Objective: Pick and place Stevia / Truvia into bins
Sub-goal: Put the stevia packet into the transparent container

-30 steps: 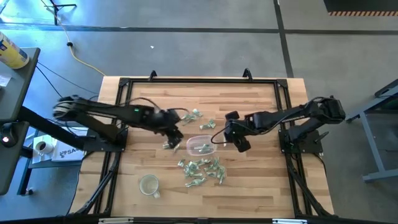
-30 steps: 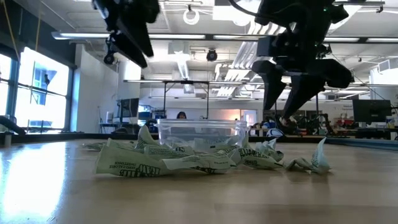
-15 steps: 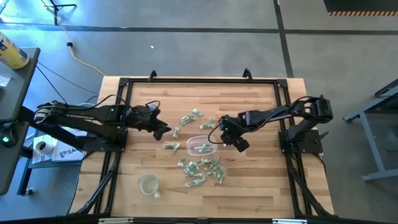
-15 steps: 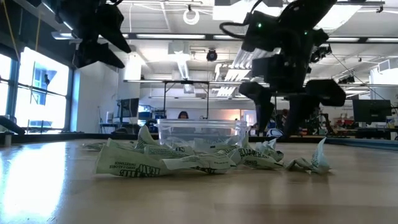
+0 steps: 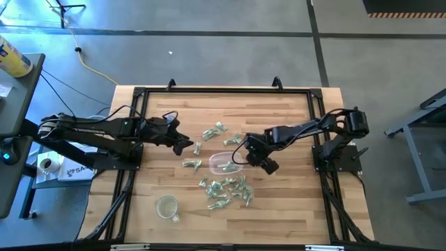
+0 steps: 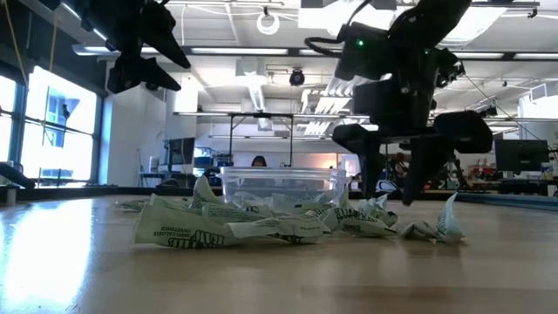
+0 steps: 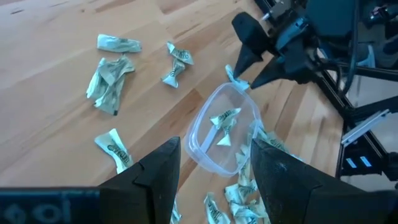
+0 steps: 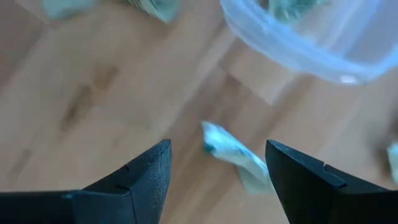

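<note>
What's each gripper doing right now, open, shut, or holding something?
Left gripper: open, empty, raised over the wooden table.
Right gripper: open, empty, low over a crumpled green-and-white paper sachet beside the small clear plastic tub.

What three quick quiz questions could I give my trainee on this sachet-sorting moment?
1. True or false: the clear tub already holds a sachet.
2. Which hand is lowered over a lone sachet on the wood beside the tub: A) left hand, B) right hand?
3. Fill in: the round cup stands apart from the tub, toward the table's ______ edge.

Key
1. True: one sachet lies inside it.
2. B: the right hand is open over that sachet; the left hand is open too, raised off to the tub's left side.
3. Near (front), left of the big sachet pile.
</note>
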